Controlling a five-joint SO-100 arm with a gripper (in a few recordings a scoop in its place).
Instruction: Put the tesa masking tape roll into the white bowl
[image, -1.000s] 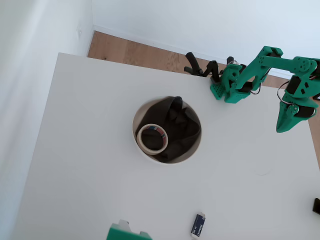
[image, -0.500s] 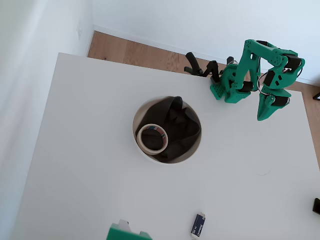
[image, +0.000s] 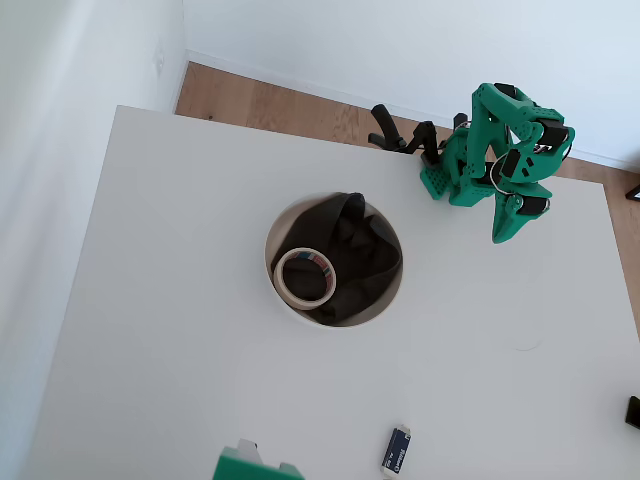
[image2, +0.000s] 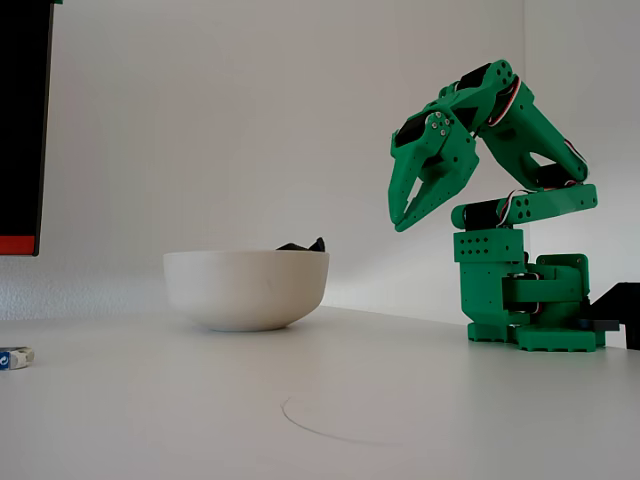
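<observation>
One white bowl (image: 286, 305) mid-frame in the overhead view, holding dark cloth (image: 355, 250) and the tesa masking tape roll (image: 305, 277) at its lower left | roll: likely light, stiff, best pinched across the ring wall | gripper (image2: 403, 217) upper right, empty, fingers shut.

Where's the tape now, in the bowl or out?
In. The overhead view shows the tape lying flat on the dark cloth inside the bowl, and the gripper is off by the arm's base, empty.
</observation>
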